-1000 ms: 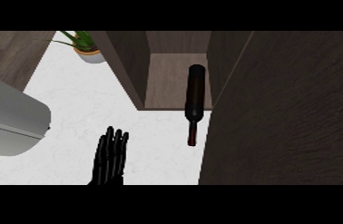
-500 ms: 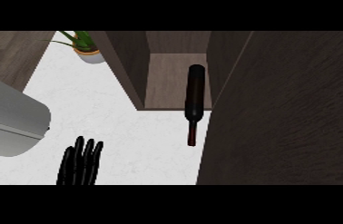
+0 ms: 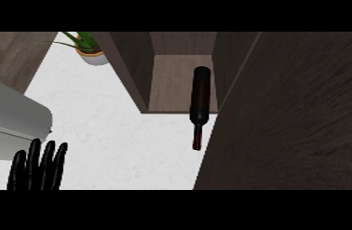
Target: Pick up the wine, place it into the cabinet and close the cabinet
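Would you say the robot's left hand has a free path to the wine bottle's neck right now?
Probably yes: only bare counter lies between the left robot hand and the wine bottle, whose neck juts out of the cabinet.

There is just one view, from up at the robot's head. It looks almost straight down at the white bench (image 3: 124, 131). It sits quite close. The open cabinet (image 3: 182, 84) is at the top and its dark door (image 3: 288, 122) fills the right side.

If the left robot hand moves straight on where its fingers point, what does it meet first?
Probably the grey appliance at the view's left edge, just beyond the left robot hand; heights are unclear, so it might pass over.
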Controlling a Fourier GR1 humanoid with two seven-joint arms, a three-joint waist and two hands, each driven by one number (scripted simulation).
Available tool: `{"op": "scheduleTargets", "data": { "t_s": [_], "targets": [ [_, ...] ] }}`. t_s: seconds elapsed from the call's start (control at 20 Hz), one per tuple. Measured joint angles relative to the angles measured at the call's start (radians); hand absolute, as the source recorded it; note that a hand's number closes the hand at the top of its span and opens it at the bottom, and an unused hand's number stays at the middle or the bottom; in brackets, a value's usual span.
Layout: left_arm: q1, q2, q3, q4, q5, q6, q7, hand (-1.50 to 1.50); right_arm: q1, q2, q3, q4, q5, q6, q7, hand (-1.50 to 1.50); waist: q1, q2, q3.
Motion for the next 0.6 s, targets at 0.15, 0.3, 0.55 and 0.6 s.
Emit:
{"op": "scheduleTargets", "data": {
  "t_s": [0.15,0.3,0.55,0.6],
  "targets": [
    [0.043,0.042,0.082,-0.010,0.054,-0.061,-0.008,-1.50,0.004,0.005,0.085,0.001,0.004,0.013,-0.003,1.50,0.002,0.000,0.000],
    [0.072,0.070,0.155,-0.017,0.097,-0.102,0.000,-1.50,0.013,0.020,0.176,0.002,0.017,-0.010,0.003,1.50,0.000,-0.001,0.000],
    [0.117,0.112,0.254,-0.011,0.148,-0.170,0.013,-1.50,-0.021,0.018,0.311,-0.008,0.111,-0.131,0.014,1.50,-0.001,-0.003,-0.001],
    [0.123,0.119,0.268,-0.017,0.153,-0.176,0.019,-1.50,-0.020,0.013,0.325,-0.010,0.137,-0.158,0.008,1.50,-0.001,-0.003,-0.001]
  ]
}}
